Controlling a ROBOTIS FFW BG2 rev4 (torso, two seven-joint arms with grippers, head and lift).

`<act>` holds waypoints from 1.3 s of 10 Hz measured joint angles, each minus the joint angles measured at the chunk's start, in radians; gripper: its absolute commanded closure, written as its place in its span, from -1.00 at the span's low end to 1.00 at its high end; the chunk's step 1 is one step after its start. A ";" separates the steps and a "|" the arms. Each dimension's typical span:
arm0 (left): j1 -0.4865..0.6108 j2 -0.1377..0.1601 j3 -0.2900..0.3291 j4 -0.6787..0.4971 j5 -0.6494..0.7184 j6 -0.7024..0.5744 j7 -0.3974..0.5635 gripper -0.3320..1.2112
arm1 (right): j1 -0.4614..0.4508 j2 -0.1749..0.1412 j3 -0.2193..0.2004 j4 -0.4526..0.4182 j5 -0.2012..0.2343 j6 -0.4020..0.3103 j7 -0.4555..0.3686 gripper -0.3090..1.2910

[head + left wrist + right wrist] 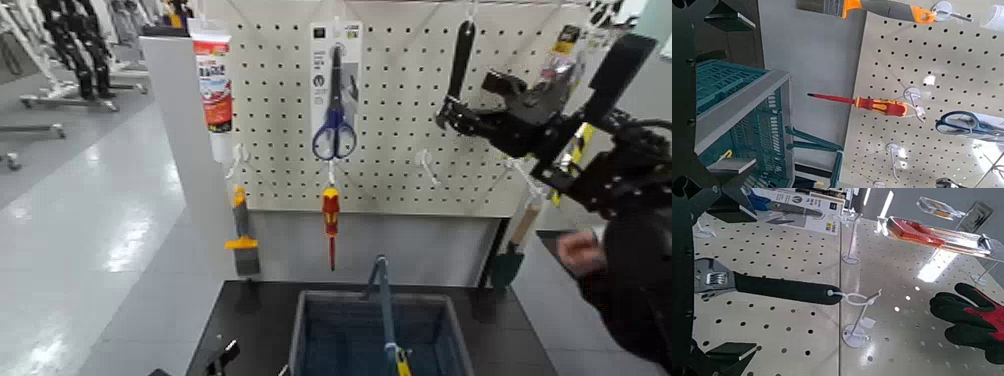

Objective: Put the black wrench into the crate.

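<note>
One pincer at the pegboard, one low beside the crate.

Up at the far right of the pegboard, the right pincer sits at the lower end of the black wrench, which hangs upright from a white hook. In the right wrist view its dark fingers are spread wide on either side of the wrench's jaw head, and contact cannot be made out. The crate rests on the dark worktop below, handle raised. The left pincer hangs low at the crate's left; it is wide open. Blue scissors and a red-and-yellow screwdriver hang mid-board.
</note>
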 measured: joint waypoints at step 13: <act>-0.007 0.000 -0.003 0.003 0.000 0.001 -0.014 -0.44 | -0.101 -0.025 0.034 0.033 -0.038 0.110 0.063 0.87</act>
